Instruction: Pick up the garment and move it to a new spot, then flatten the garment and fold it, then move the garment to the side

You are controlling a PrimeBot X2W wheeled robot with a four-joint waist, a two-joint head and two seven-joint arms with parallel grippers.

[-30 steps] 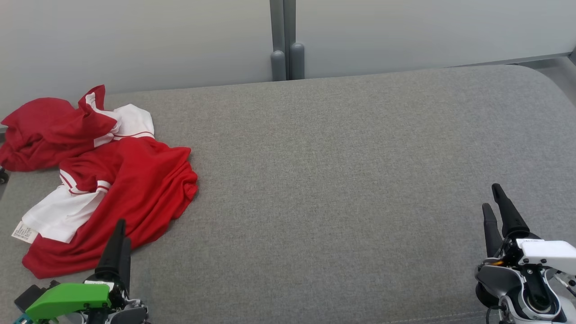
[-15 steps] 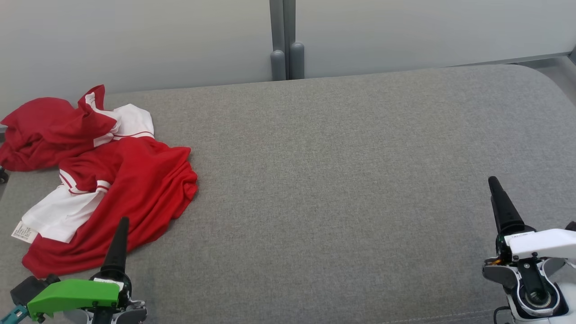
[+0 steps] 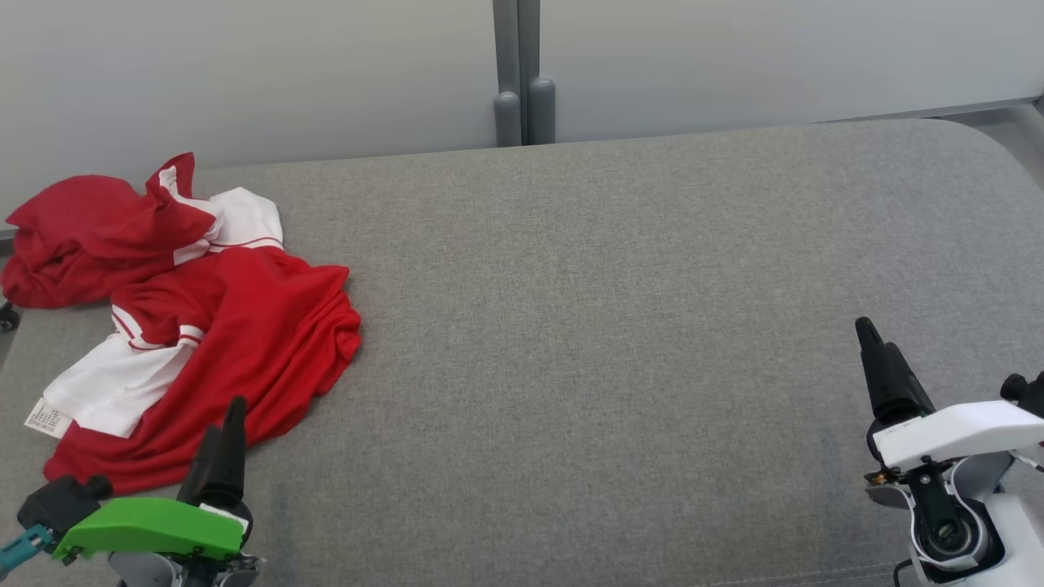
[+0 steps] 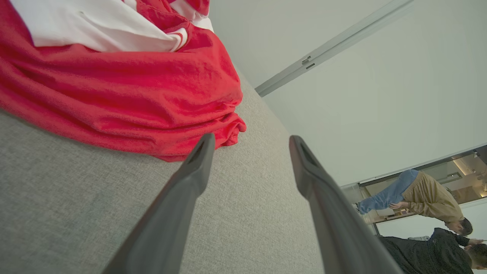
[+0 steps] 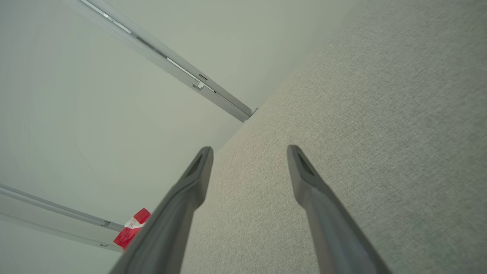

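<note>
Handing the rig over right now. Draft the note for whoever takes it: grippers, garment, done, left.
Left gripper: jaws open, empty, by the near edge of the red and white shirt; contact unclear.
Right gripper: jaws open, empty, over the grey upholstered surface, far from the shirt.
Shirt: crumpled heap at the surface's left end.
Done: nothing; shirt not yet picked up.
Left: grasp, move to a new spot, flatten, fold, set aside.
</note>
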